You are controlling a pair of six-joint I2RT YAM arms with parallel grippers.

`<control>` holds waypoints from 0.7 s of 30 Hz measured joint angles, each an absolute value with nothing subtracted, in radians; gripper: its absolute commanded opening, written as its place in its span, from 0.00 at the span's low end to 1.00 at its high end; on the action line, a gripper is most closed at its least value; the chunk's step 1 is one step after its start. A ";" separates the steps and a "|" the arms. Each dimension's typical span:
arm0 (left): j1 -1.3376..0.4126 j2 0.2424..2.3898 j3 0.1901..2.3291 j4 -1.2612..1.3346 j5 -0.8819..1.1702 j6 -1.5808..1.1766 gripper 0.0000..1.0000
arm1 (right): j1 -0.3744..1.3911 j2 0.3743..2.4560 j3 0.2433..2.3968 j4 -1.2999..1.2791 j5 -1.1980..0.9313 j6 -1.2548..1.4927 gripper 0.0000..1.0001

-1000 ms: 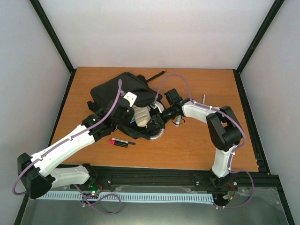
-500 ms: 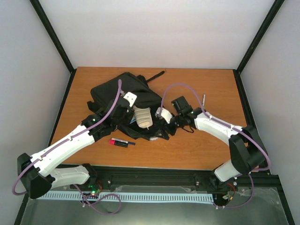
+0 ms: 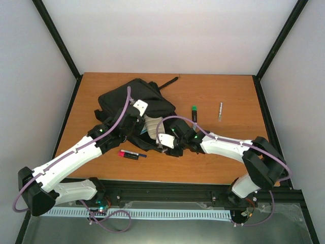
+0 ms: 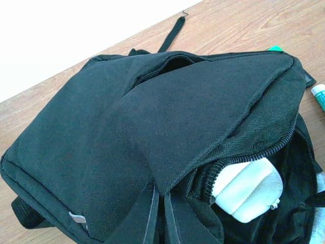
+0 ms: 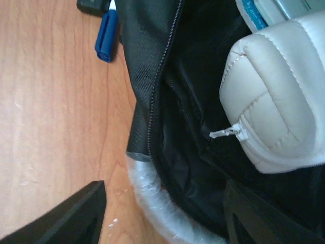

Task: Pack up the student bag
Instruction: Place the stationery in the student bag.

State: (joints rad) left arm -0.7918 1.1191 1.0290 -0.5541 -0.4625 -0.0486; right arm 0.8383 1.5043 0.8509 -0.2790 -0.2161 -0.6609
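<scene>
the large black soft fabric backpack lies left of centre on the wooden table, its flap pinched in your left gripper. the right gripper has its jaws spread astride the zip edge: close on fabric only, clear of the cream ribbed pouch.

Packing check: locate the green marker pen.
Top view, right of centre: green marker pen on the wooden table, between the black fabric backpack and a thin silver stick.

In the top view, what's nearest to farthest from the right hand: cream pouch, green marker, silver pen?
1. Cream pouch, inside the student bag, just beyond the right hand.
2. Green marker, farther back-right.
3. Silver pen, farthest right.
</scene>
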 measured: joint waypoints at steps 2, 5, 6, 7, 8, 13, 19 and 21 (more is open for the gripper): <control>-0.792 1.116 1.029 -0.554 -0.463 -0.049 0.01 | 0.844 1.535 0.850 -0.247 -0.194 -0.694 0.49; -0.792 1.110 1.028 -0.554 -0.463 -0.049 0.01 | 0.848 1.568 0.850 -0.189 -0.166 -0.734 0.42; -0.792 1.108 1.027 -0.554 -0.463 -0.049 0.01 | 0.849 1.577 0.850 -0.165 -0.155 -0.743 0.41; -0.792 1.107 1.027 -0.554 -0.463 -0.049 0.01 | 0.849 1.585 0.850 -0.141 -0.146 -0.751 0.41; -0.792 1.108 1.027 -0.554 -0.463 -0.049 0.01 | 0.849 1.593 0.851 -0.117 -0.136 -0.754 0.41; -0.792 1.107 1.027 -0.554 -0.462 -0.049 0.01 | 0.850 1.669 0.901 -0.007 -0.075 -0.764 0.41; -0.792 1.098 1.027 -0.554 -0.462 -0.049 0.01 | 0.853 1.773 0.973 0.111 -0.002 -0.772 0.42; -0.792 1.095 1.027 -0.554 -0.462 -0.049 0.01 | 0.853 1.796 0.978 0.143 0.022 -0.774 0.44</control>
State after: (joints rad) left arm -0.7918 1.0954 1.0271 -0.5541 -0.4618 -0.0490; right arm 0.8532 1.7958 0.9783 0.1429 0.0216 -0.7738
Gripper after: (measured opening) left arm 0.011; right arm 0.421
